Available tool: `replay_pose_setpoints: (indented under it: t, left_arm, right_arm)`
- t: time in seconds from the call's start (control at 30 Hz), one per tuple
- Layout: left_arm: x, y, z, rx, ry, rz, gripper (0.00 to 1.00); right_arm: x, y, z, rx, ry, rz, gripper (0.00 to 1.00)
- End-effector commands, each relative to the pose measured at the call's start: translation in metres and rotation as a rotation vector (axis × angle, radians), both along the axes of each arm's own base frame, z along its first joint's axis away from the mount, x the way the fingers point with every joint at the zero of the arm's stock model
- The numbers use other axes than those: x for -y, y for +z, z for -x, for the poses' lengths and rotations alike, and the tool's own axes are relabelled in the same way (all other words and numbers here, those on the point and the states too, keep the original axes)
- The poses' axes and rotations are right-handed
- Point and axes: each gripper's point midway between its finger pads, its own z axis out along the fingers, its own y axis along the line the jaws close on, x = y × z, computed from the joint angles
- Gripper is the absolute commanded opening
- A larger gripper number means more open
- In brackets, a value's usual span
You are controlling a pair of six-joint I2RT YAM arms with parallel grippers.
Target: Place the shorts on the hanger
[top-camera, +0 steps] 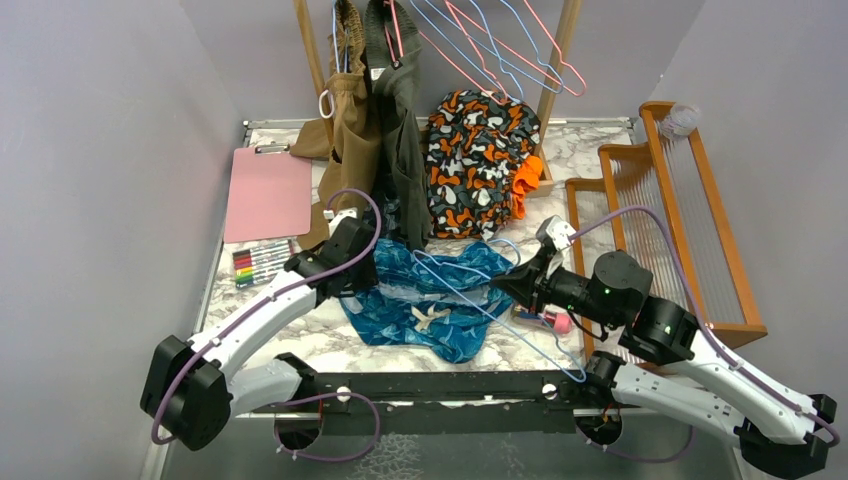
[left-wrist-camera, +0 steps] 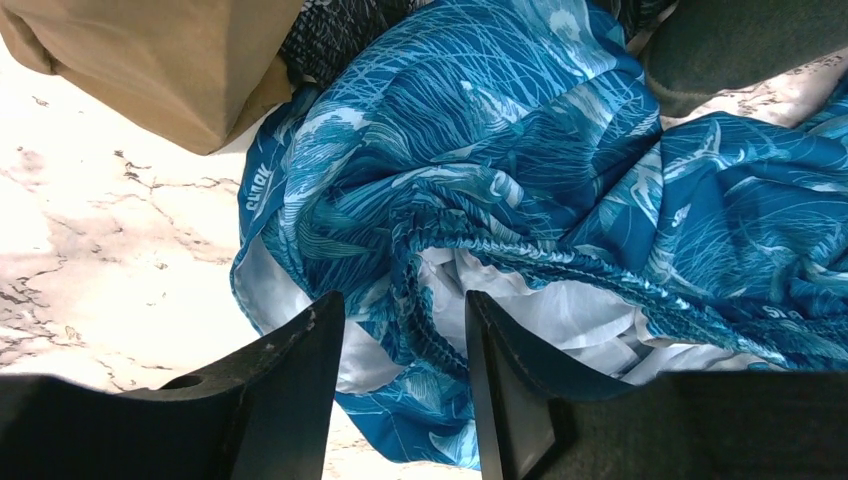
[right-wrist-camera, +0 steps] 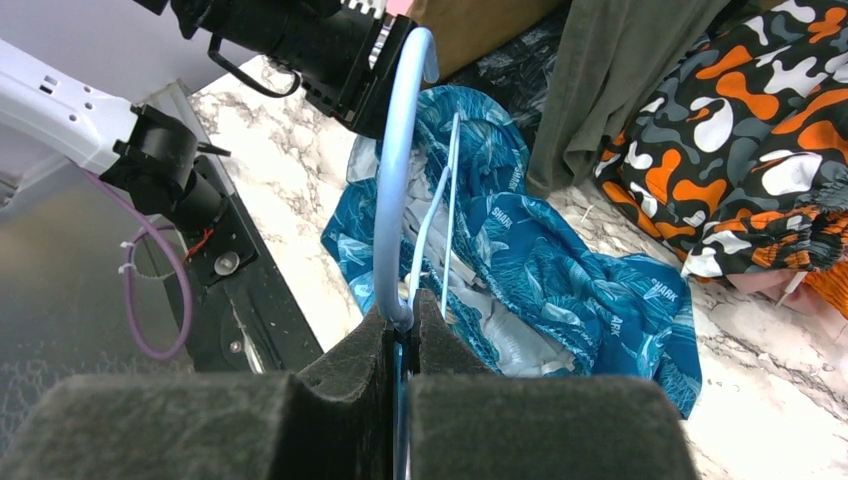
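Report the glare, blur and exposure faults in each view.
Top view: even light, sharp throughout, slight sheen on the shorts. Left wrist: table washed out, fingers dark and soft. Right wrist: pads blurred, hanger soft near them.

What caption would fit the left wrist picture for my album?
Left claw closes in to grip the teal shorts by their gathered waistband on the marble table.

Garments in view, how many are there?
4: tan garment and olive garment hanging at the back, orange-patterned garment right of them, the shorts mid-table. Dark printed cloth beneath may be a fifth.
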Motion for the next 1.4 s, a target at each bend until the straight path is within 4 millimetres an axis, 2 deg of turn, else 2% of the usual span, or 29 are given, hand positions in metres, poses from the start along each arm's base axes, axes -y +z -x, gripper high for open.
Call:
replay_pose_setpoints:
  t: [0.0,0.2,0.27,0.37,0.5,0.77,1.0,1.23,1.37]
  left_arm:
    - [0.002,0.001,-0.009,0.021,-0.001,-0.013,0.49]
    - [0.006,-0.007,-0.012,0.010,-0.001,-0.007,0.42]
    - [0.008,-0.011,-0.012,-0.005,-0.008,-0.007,0.35]
    - [0.011,-0.013,-0.010,-0.020,-0.021,0.001,0.23]
    - [0.012,-0.004,-0.009,0.002,-0.032,0.025,0.01]
    - [0.012,0.038,0.000,0.069,-0.010,0.115,0.00]
    - [0.014,0.070,0.005,0.118,-0.025,0.169,0.00]
    - [0.011,0.071,0.010,0.123,-0.029,0.176,0.00]
    - [0.011,0.068,0.013,0.115,-0.035,0.175,0.00]
  right_arm:
    - [-0.006,0.008,0.004,0.014,0.033,-0.038,0.01]
    - [-0.005,0.006,0.008,-0.001,0.043,-0.041,0.01]
    - [-0.006,0.005,0.010,-0.007,0.052,-0.043,0.01]
    - [-0.007,0.004,0.011,-0.016,0.058,-0.042,0.01]
    - [-0.007,0.004,0.011,-0.019,0.061,-0.036,0.01]
    - [-0.017,0.011,0.009,-0.012,0.083,-0.041,0.01]
    - [-0.042,0.034,0.006,0.005,0.153,-0.074,0.01]
    - [-0.054,0.034,0.013,0.006,0.241,-0.045,0.01]
    - [-0.054,0.024,0.015,-0.008,0.252,-0.025,0.01]
